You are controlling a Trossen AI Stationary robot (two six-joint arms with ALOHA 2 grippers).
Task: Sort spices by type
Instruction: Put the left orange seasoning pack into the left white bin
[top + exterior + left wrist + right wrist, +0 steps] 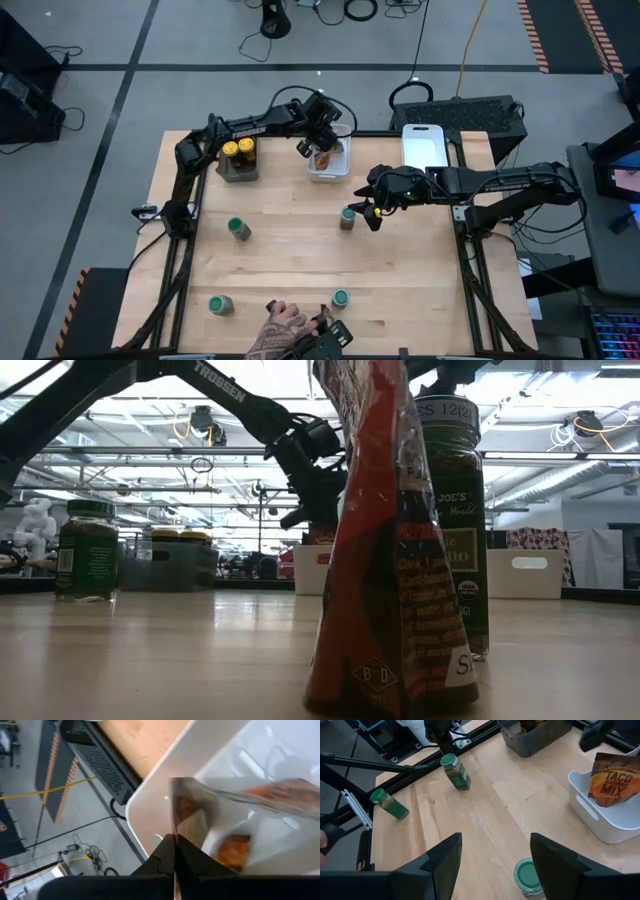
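At the near edge of my table [300, 250] a person's hand [283, 325] rests by a dark object, seen only from above. Level with the tabletop, that edge looks different: a red-orange packet [385, 560] stands right against the lens, and behind it a green-lidded jar [455, 510] whose label reads "JOE'S", with more small print too blurred to make out.

From above I count four green-lidded jars loose on the wood: one near the front left [220, 304], one front centre [341, 298], one mid-left [238, 229] and one [348, 217] just beside my right gripper [372, 215]. The right wrist camera shows that jar's green lid [527, 876] directly below the right fingers [445, 862], which stand spread apart and grasp nothing.

Further back, my left gripper [305, 148] hangs over the near white tray [329, 160]. Its wrist camera shows the fingers [165, 857] clenched on the top edge of a brown-orange packet [197, 817] inside the tray. Only the right wrist view gives me that packet's face [615, 780], which reads "TACO MIX".

At the back left, a dark tray [238, 165] holds two yellow-lidded jars [238, 149]. A second white tray [424, 145] sits at the back right.
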